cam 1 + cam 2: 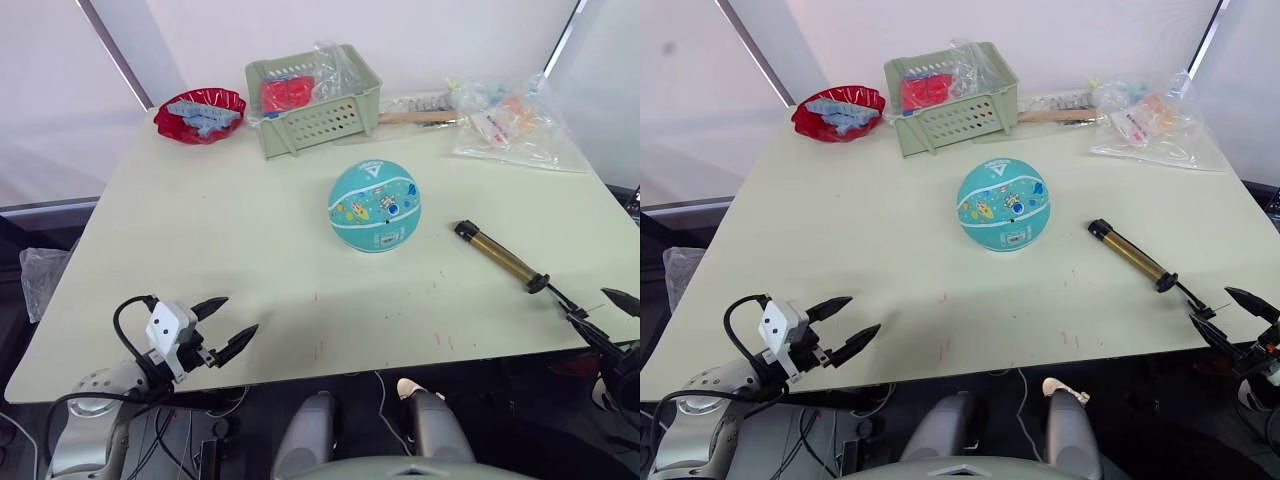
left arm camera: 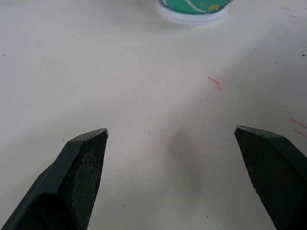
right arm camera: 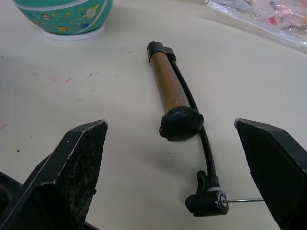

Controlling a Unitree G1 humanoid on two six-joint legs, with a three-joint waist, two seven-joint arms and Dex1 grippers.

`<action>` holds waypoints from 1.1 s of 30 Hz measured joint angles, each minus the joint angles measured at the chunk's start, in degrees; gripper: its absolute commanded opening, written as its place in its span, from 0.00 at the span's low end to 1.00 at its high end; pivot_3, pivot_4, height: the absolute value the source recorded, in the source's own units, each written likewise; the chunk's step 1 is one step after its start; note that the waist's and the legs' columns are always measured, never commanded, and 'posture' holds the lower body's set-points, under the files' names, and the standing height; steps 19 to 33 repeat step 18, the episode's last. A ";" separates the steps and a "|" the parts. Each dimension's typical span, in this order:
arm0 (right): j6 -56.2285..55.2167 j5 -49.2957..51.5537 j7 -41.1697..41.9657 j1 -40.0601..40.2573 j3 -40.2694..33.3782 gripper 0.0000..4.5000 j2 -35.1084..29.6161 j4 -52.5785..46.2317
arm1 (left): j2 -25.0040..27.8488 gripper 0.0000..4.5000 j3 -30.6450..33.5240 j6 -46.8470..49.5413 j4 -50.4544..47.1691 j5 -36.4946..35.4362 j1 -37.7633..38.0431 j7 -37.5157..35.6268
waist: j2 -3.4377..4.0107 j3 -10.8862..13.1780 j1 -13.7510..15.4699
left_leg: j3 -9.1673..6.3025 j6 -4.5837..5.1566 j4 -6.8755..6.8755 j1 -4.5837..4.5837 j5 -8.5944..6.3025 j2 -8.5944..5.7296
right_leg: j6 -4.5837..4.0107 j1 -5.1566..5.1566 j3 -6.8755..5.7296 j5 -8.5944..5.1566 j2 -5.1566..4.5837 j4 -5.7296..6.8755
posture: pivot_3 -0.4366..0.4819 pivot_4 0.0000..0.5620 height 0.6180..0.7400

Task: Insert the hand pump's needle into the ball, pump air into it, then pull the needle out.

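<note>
**Ball and pump at rest on the desk, both end effectors released**

Left eye view: teal basketball-style ball with cartoon prints and a white triangle logo [image 1: 375, 205] just right of frame centre, resting on the pale green desk [image 1: 200, 260]. Slim brass-gold hand pump with black end caps [image 1: 500, 256] lying diagonally at centre right, well apart from the ball and untouched. Left end effector [image 1: 233, 323] at lower left over the near desk edge, its two black fingers spread and empty. Right end effector [image 1: 600, 310] at the right edge, fingers parted, just beyond the pump's lower end. Light green slotted plastic basket [image 1: 315, 100] at upper centre, glossy red bowl [image 1: 200, 115] at upper left, clear plastic bags of small items [image 1: 510, 125] at upper right.

Left wrist view: both dark fingers [image 2: 79, 177] wide apart over bare desk, nothing between them; underside of the ball on a white ring at top centre.

Right wrist view: fingers wide apart and empty, pump lying between them in mid-frame, thin black hose [image 3: 207, 151] curving down from it to a small black fitting with the thin metal needle [image 3: 244, 200] pointing right, flat on the desk at lower right. Ball at upper left.
</note>
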 measured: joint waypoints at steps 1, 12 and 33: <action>0.16 0.00 -0.11 0.07 0.00 0.99 -0.01 -0.28 | -0.01 1.00 -0.02 -0.49 0.62 0.16 -0.16 -0.09 | 0.00 0.00 0.00 | 0.04 0.00 0.00 0.00 0.00 -0.01 | 0.01 0.00 0.02 0.00 -0.03 0.00 | 0.48 0.27 0.97; 2.13 0.41 -1.13 0.36 0.00 0.99 -0.01 -2.52 | -0.01 1.00 -0.06 -2.62 3.69 0.54 -1.96 -1.14 | -0.11 -0.03 0.02 | 0.36 0.31 0.07 0.05 -0.22 -0.15 | -0.09 0.01 0.19 0.08 -0.29 -0.02 | 0.48 0.27 0.97; 2.15 0.41 -0.72 -0.92 0.00 0.99 -0.05 -1.88 | -0.01 1.00 -0.07 -2.53 3.46 0.53 -2.01 -0.96 | -0.12 -0.03 0.03 | 0.00 0.28 0.01 -0.03 -0.32 -0.10 | -0.21 0.03 -0.05 -0.08 -0.13 -0.02 | 0.48 0.27 0.97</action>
